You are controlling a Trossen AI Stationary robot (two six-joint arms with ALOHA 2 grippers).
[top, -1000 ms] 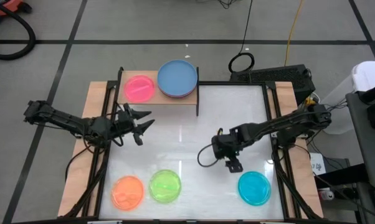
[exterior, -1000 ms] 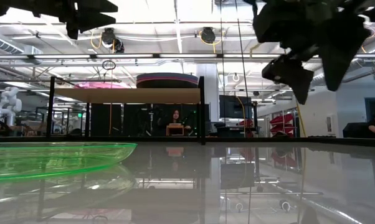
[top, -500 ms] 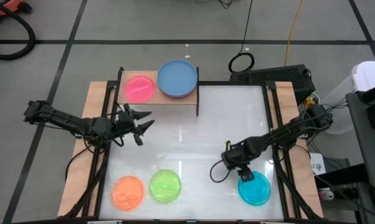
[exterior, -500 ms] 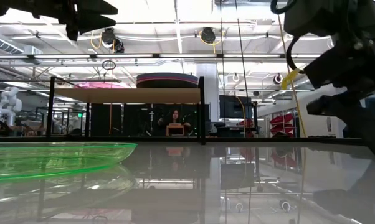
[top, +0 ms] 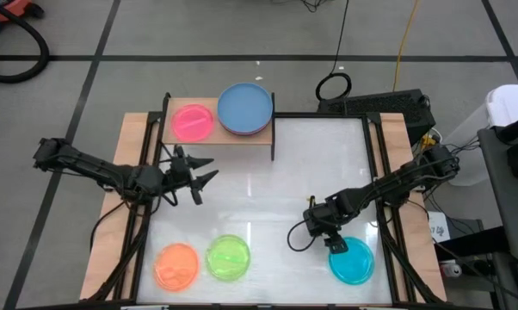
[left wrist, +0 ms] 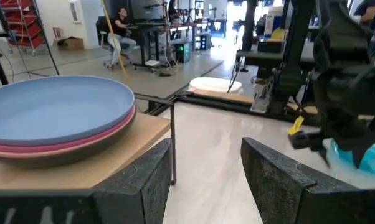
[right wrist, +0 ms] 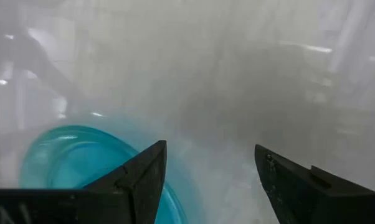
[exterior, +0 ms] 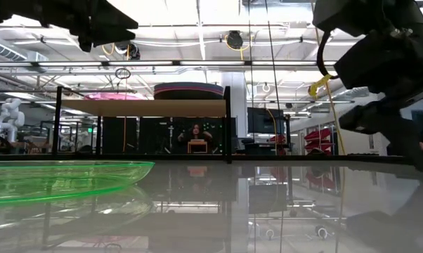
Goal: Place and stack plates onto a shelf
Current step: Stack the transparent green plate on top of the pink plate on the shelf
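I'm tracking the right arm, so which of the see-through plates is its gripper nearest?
The cyan plate: the open right gripper hangs at its rim, while orange and green lie far across.

A seated person (left wrist: 119,28) shows beyond the table, a yellow cable (top: 403,47) crossing the floor

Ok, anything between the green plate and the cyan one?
High view: only bare white tabletop between green plate and cyan plate; the right gripper hangs at cyan's rim.

Two dark jointed arms with looping black cables, wedge-shaped black fingers (left wrist: 281,180).
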